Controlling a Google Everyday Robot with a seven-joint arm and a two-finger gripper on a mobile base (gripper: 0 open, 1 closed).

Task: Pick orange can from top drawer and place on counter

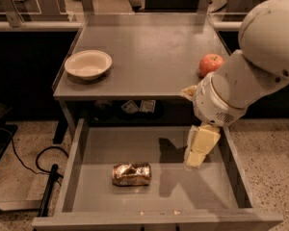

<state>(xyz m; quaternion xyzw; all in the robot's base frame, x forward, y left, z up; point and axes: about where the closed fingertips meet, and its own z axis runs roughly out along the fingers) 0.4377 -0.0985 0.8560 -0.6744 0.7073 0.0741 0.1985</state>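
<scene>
top drawer (111, 146), tool (194, 162) over its right side, orange can (131, 173) apart

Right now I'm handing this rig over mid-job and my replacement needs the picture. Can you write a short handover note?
Gripper: hangs over the right part of the open top drawer, to the right of the orange can and apart from it.
Orange can: lies on its side on the drawer floor, near the front.
Counter: holds a bowl at left and an apple at right; no can on it.
Done: drawer is open.
Left: reach the can, grasp it, lift it, set it on the counter.
</scene>
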